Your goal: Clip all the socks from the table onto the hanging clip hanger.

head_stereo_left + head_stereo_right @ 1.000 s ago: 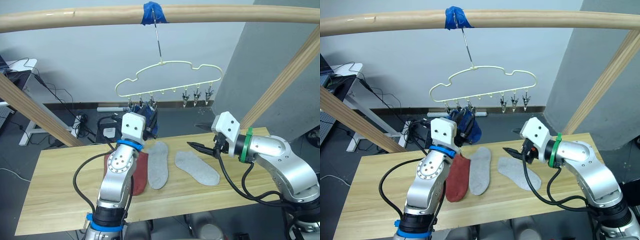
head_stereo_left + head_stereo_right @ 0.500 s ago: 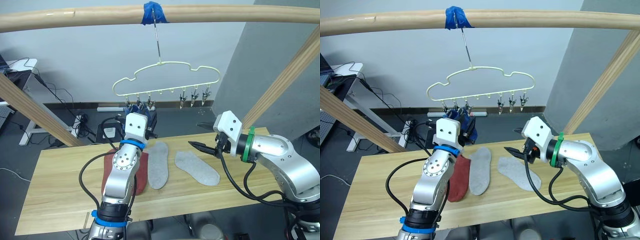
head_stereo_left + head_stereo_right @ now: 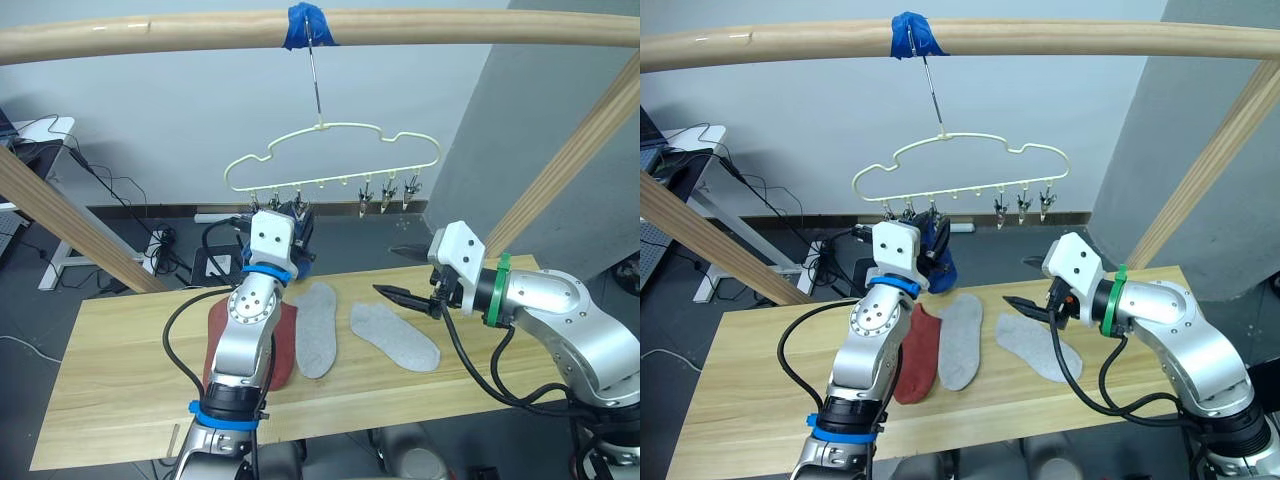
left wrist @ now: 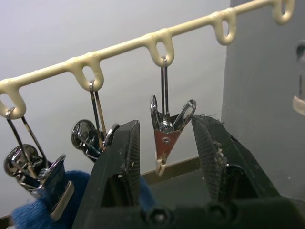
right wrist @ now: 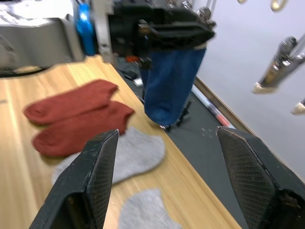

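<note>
Hanging blue socks [image 5: 172,81] on the clip hanger [image 3: 330,160] looked done, with left gripper [image 4: 164,157] open around a bare clip [image 4: 167,136], right gripper [image 5: 171,186] wide, red socks [image 5: 76,117] and grey socks [image 3: 345,335] left on the table [image 3: 120,380].

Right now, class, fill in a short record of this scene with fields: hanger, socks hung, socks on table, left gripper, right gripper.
hanger: pale yellow wire clip hanger, hung from a wooden pole
socks hung: blue knit socks on the hanger's left-end clips
socks on table: two rust-red socks, two light grey socks on the light wooden table
left gripper: open around an empty metal clip
right gripper: open, empty, above the table
</note>
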`<state>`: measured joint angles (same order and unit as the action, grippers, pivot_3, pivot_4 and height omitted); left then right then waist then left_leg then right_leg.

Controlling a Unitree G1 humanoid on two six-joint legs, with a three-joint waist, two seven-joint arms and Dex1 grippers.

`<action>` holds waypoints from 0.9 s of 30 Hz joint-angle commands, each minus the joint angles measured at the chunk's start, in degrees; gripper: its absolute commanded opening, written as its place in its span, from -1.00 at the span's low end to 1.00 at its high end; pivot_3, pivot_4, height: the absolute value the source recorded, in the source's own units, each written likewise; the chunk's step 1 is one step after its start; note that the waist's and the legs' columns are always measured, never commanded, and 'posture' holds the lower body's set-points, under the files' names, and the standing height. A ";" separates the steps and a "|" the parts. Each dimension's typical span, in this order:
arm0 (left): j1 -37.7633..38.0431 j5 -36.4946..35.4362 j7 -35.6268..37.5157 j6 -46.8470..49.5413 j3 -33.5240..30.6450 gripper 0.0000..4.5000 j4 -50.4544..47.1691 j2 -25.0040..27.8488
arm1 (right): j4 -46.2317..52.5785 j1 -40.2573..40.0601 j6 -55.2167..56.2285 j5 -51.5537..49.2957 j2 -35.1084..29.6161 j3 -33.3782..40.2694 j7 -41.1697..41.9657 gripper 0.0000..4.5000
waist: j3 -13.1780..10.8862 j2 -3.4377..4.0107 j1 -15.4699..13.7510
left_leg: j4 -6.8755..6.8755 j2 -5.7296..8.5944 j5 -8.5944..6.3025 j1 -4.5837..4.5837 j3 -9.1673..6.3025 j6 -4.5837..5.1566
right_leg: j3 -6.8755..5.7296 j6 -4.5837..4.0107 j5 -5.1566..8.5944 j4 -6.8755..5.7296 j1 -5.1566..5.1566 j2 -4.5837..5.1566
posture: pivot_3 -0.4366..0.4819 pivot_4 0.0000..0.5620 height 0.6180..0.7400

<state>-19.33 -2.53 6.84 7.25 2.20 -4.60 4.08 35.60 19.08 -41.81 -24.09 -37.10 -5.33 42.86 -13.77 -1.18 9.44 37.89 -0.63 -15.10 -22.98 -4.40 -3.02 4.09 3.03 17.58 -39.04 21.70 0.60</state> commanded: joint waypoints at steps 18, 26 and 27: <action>-1.76 -0.56 0.77 -0.81 0.12 -0.81 -2.29 -0.58 | 2.30 1.05 0.19 -4.14 -0.78 2.31 -0.32 0.53 | -0.01 0.00 0.01 | -0.01 0.01 0.00 0.01 0.01 0.00 | -0.01 0.00 0.00 0.00 0.00 -0.01 | -0.65 -0.17 1.00; -1.18 -0.68 1.68 -0.14 -0.35 -1.00 -3.67 0.42 | 1.31 -1.02 0.02 -0.28 -1.96 -1.08 -2.57 0.53 | 0.00 0.00 0.00 | -0.01 0.01 0.00 0.01 0.01 0.00 | -0.01 0.00 0.00 0.01 0.00 -0.01 | -0.63 -0.17 1.00; -1.14 -0.76 2.05 0.09 -0.43 -1.00 -4.07 0.80 | -0.12 -1.78 -0.20 2.02 -1.80 -2.46 -4.49 0.61 | 0.00 0.00 0.00 | -0.01 0.01 0.00 0.01 0.01 0.00 | -0.01 0.00 0.00 0.01 -0.01 -0.01 | -0.63 -0.17 1.00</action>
<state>-20.53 -3.01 8.34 7.46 1.93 -5.31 4.43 35.72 18.39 -41.94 -25.22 -38.54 -6.21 40.71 -13.78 -1.19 9.44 37.87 -0.63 -15.10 -22.98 -4.40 -3.02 4.09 3.04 17.58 -39.03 21.69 0.59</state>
